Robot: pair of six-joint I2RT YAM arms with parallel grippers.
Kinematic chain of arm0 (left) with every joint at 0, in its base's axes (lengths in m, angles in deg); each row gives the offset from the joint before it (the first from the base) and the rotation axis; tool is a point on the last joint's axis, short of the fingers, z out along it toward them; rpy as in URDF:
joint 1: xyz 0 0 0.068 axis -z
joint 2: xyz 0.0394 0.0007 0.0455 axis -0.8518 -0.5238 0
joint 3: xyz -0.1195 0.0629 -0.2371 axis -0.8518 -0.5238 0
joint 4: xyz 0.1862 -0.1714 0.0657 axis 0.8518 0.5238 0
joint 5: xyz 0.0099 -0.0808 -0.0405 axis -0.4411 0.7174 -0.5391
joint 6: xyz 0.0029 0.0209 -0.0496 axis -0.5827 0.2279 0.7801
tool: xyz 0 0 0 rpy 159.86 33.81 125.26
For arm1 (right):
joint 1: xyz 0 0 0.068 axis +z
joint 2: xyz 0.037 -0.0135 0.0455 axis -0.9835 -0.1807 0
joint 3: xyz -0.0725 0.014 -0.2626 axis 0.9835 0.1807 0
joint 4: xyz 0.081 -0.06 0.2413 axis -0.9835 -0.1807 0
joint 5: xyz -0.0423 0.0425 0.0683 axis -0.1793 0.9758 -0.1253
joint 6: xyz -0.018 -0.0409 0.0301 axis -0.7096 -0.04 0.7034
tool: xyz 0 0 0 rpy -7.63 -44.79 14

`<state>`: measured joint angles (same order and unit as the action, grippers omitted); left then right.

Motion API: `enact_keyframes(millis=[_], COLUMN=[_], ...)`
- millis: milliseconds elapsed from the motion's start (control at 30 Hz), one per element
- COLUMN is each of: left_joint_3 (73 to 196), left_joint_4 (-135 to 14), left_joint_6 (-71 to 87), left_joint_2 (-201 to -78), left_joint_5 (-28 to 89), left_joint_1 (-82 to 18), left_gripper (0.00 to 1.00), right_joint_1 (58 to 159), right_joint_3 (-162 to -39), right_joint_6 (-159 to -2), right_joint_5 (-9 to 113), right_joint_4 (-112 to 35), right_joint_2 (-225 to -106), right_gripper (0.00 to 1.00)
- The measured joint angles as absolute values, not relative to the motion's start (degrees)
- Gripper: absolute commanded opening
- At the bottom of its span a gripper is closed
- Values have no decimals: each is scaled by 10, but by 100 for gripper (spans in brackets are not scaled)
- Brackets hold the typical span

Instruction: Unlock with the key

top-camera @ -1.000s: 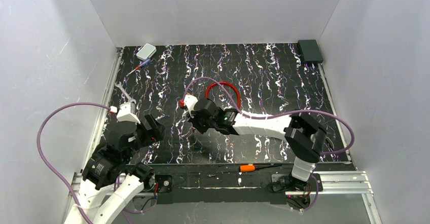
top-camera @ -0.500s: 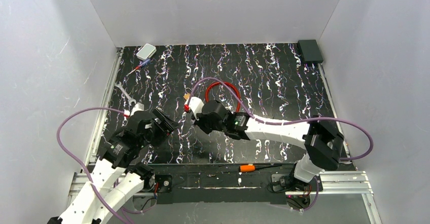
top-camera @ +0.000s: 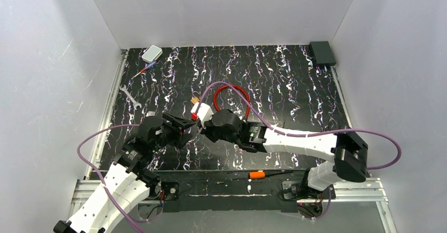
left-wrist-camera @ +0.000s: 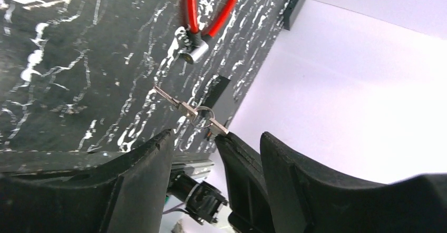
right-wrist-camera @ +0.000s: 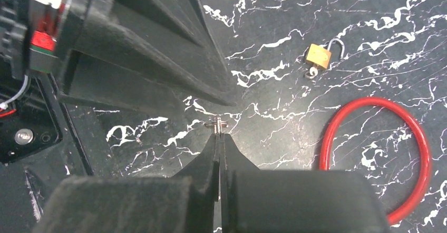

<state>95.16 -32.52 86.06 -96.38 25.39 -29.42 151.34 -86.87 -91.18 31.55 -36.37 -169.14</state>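
A silver wrench (top-camera: pixel 129 97) lies on the desk (top-camera: pixel 295 85), out past my L end effector (top-camera: pixel 185 126) & to its left, well apart.

My L end effector is open. Its two black fingers (left-wrist-camera: pixel 137 175) stand wide w/ nothing gripped in them. The tip of my R end effector (right-wrist-camera: pixel 218 141) pokes in btw those fingers.

My R end effector is closed tight on the key (right-wrist-camera: pixel 216 123), a tiny silver thing pinched right at the tip. In the L wrist view a small ring hangs on that key, & a 2nd key (left-wrist-camera: pixel 171 98) sticks out from the ring, away from the tip. My L fingers don't touch the key; it sits btw them.

The little brass padlock (right-wrist-camera: pixel 318 56) lies on the desk ahead of my R end effector & slightly to its left, near but apart. A red cable loop (right-wrist-camera: pixel 369 102) lies on the desk just right of my R end effector. An orange-handled tool (top-camera: pixel 257 174) lies way back behind both end effectors, by my arm bases.
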Motion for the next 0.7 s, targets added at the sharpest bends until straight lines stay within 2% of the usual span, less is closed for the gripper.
enact_keyframes(millis=[700], left_joint_3=[929], left_joint_4=[-422], left_joint_6=[925], left_joint_2=[-1004], left_joint_5=[298], left_joint_1=[-294], left_gripper=[50], right_joint_1=[1524], right_joint_3=[-858], right_joint_6=[-909], right_joint_5=[289], right_joint_4=[-343], right_joint_2=[-1681], right_gripper=[1])
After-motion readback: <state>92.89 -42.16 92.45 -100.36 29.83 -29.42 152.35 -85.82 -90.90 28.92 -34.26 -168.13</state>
